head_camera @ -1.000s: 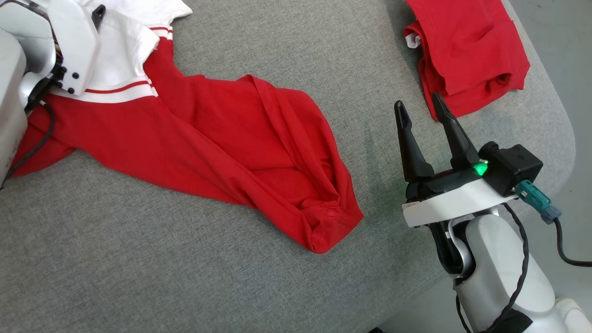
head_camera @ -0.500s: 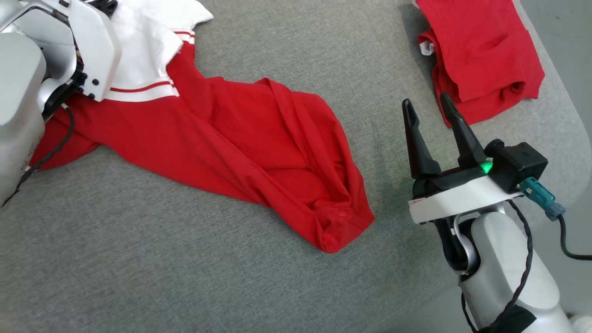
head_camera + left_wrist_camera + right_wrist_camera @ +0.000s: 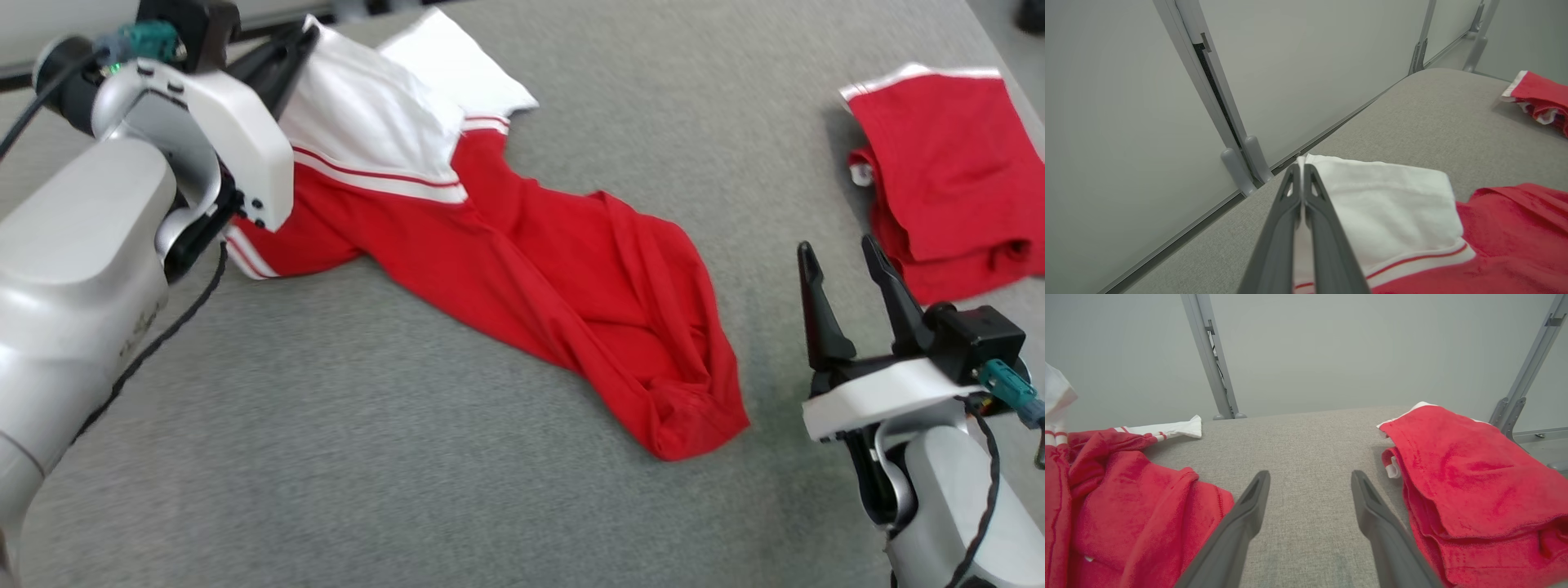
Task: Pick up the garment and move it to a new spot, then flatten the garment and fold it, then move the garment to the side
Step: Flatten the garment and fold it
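Left gripper (image 3: 1301,168) pressed together, pinching the white edge of a red-and-white cloth garment (image 3: 571,278); a sliver of white cloth showed between the two dark fingers (image 3: 1327,228) in the left wrist view; in the head view the pinch sat at the far left, the white panel drawn up toward it. Rest of the garment lay rumpled on the grey woven fabric tabletop (image 3: 392,474); its red body ran diagonally from the pinch toward the near right, ending in a bunched hem. Right gripper (image 3: 837,245) spread wide, holding nothing, over bare tabletop between that hem and a folded red cloth piece with white trim (image 3: 947,188); the folded piece lay at the far right, well apart from the garment.
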